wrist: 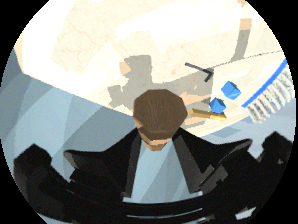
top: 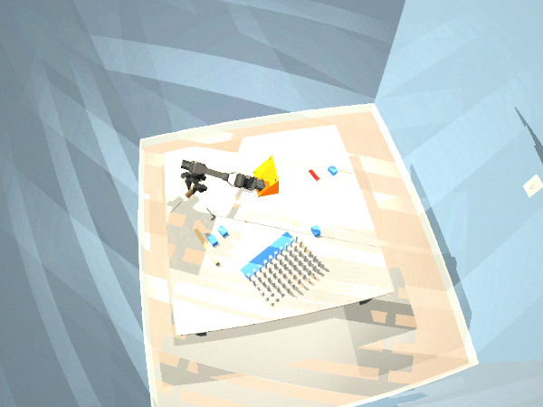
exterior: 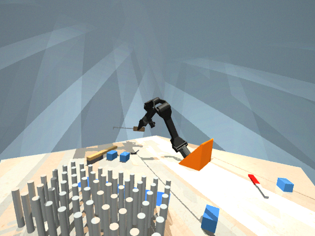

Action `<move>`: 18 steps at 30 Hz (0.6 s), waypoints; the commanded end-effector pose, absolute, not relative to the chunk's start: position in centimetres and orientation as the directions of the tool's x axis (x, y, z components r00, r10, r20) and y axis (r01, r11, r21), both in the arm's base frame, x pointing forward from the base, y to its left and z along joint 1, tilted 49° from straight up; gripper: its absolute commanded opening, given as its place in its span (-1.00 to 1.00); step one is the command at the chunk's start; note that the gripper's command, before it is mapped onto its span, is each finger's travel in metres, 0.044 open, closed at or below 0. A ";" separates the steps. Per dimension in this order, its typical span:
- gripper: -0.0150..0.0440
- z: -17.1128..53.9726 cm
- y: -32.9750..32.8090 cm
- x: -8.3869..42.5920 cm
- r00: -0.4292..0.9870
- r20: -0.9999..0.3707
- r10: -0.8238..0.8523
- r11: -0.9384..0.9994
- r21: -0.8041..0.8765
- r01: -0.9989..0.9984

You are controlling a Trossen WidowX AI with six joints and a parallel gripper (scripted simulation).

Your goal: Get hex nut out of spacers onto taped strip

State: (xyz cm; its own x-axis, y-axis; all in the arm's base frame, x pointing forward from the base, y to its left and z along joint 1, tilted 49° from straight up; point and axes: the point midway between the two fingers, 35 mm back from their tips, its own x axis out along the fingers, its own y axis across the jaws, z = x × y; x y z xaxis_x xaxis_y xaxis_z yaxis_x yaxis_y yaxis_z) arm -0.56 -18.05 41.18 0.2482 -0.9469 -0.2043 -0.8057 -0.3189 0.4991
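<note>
My gripper (top: 192, 190) (exterior: 139, 128) (wrist: 156, 127) is shut on the brown wooden handle of a hook tool (top: 189, 194) (exterior: 142, 129) (wrist: 160, 109). It is held in the air above the table's far left part, away from the spacers. In the exterior view the thin shaft points left, roughly level, with a small bent tip. The metal spacers (exterior: 62, 220) stand upright in a dense field. The blue taped strip (top: 264, 257) (exterior: 163, 199) lies along the field's side nearer the arm. The hex nut cannot be made out in any view.
A black angled tool (top: 211, 214) (exterior: 135, 152) (wrist: 200, 69), a yellow-handled brush (exterior: 103, 153) and two blue blocks (exterior: 112, 155) (exterior: 124, 157) lie between gripper and field. An orange wedge (exterior: 200, 155) stands by the arm's base. A red-handled tool (top: 314, 175) (exterior: 253, 179) and other blue blocks (top: 316, 231) (top: 332, 170) lie right.
</note>
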 end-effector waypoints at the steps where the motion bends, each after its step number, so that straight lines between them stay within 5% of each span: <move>1: -0.49 40.9 -18.3 -0.8 0.249 -0.208 -0.946 -0.321 0.492 -0.810; 18: -0.49 40.2 -19.1 -1.3 0.249 -0.213 -0.945 -0.324 0.493 -0.808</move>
State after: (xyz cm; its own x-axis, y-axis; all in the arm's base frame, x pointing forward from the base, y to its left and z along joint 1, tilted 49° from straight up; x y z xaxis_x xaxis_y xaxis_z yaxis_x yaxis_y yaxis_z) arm -1.13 -18.94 40.48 0.2488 -0.9455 -0.2102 -0.8037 -0.3227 0.4999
